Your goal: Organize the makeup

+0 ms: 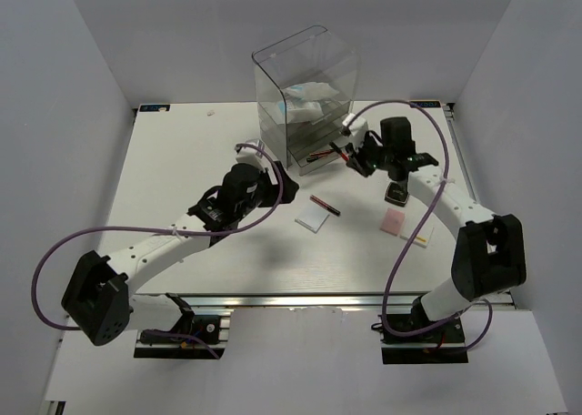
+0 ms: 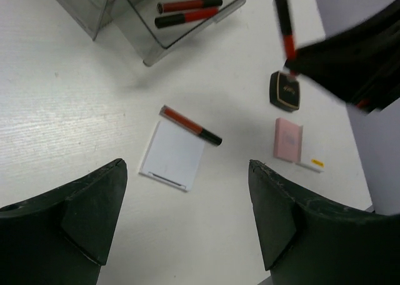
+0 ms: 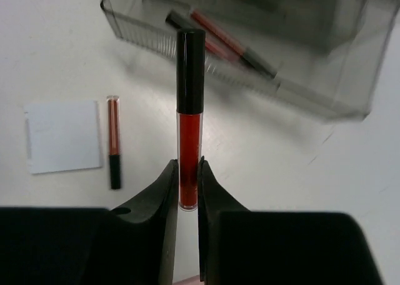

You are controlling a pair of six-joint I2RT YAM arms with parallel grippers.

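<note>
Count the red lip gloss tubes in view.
4 tubes: two in the clear box's tray, one beside the white pad, one in the right fingers. More may be hidden.

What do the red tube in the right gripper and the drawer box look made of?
The red tube: clear glossy barrel, plastic or glass, since red fill shows through; shiny black cap, probably plastic. The drawer box: transparent, slightly smoky rigid plastic, likely acrylic; contents show through its walls.

Drawer box (image 1: 305, 96) at the middle of the far edge of the desk (image 1: 182, 160), two sticks (image 2: 187, 5) in its low drawer, held stick (image 3: 189, 119) before it in the right gripper (image 3: 187, 172), pad (image 1: 312, 219) mid-desk, loose stick (image 1: 325, 205) touching its far edge, compact (image 1: 395, 195) to the right, palette (image 1: 393, 221) before the compact, packet (image 1: 418, 237) just beside the palette.
</note>
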